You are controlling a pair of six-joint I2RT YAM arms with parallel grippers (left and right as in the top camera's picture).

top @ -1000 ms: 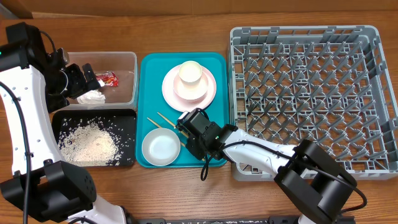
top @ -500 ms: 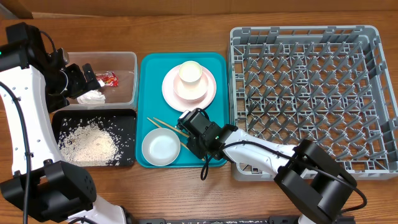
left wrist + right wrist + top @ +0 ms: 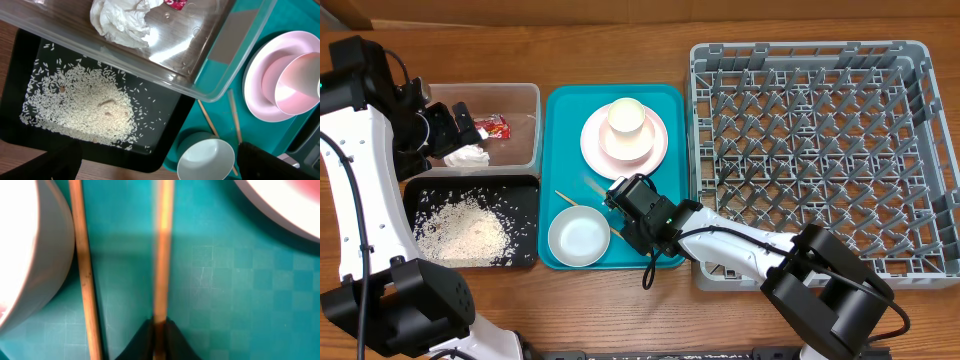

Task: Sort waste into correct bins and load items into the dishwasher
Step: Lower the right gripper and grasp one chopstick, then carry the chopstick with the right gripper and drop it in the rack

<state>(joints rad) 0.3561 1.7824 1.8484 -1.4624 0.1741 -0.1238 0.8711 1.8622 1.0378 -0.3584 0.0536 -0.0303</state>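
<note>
My right gripper is low over the teal tray, shut on one wooden chopstick. The other chopstick lies flat on the tray beside the white bowl. A cup stands in a bowl on the plate. My left gripper hangs open above the clear tub, which holds the napkin and red wrapper. Rice lies in the black tray.
The grey dish rack fills the right side, touching the teal tray's right edge. Bare wooden table runs along the front and back edges.
The right gripper's jaws have closed on one chopstick, and that chopstick has swung away from its mate toward the plate. The left arm has not moved.
</note>
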